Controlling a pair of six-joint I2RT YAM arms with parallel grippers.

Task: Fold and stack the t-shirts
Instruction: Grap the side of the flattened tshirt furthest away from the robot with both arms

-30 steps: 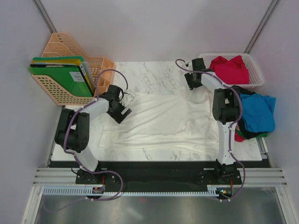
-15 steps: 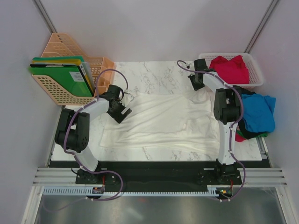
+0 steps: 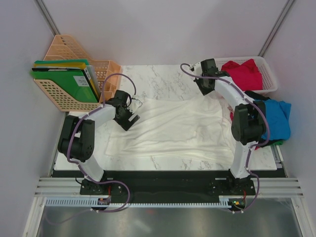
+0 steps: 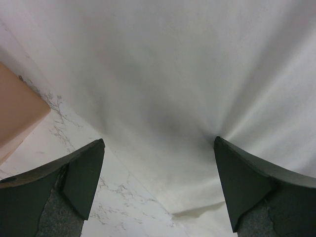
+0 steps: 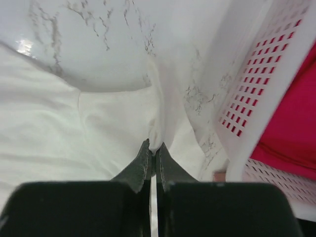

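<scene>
— What's closest to us?

— The white t-shirt point(image 3: 173, 126). It lies rumpled across the marble table point(image 3: 158, 74) and covers most of the middle.

— And the arm on the left?

— The left gripper point(image 3: 129, 117) is at the shirt's far left edge. Its fingers are spread wide with nothing between them. From its own camera there's white cloth under the gap and bare marble off to one side. I can't tell whether the tips touch the fabric.

— What's that heap on the right?

— A blue t-shirt point(image 3: 276, 118), bunched up loose at the table's right edge, with black cloth point(image 3: 264, 143) showing under it. I can't make out whether anything holds them.

— Further back?

— The right gripper point(image 5: 153, 147) is at the shirt's far right corner. It's pinched tight on a raised fold of the white cloth, and you can see the fabric coming up between the closed tips. Just beside it stands the white mesh basket point(image 3: 269, 74).

— Anything in the basket?

— A red t-shirt point(image 3: 244, 73), crumpled and rising above the rim.

— And the far left corner?

— A peach rack point(image 3: 64, 101) with green folders point(image 3: 64, 83) standing upright in it. It's well apart from the basket, with the shirt's left edge near its foot.
</scene>
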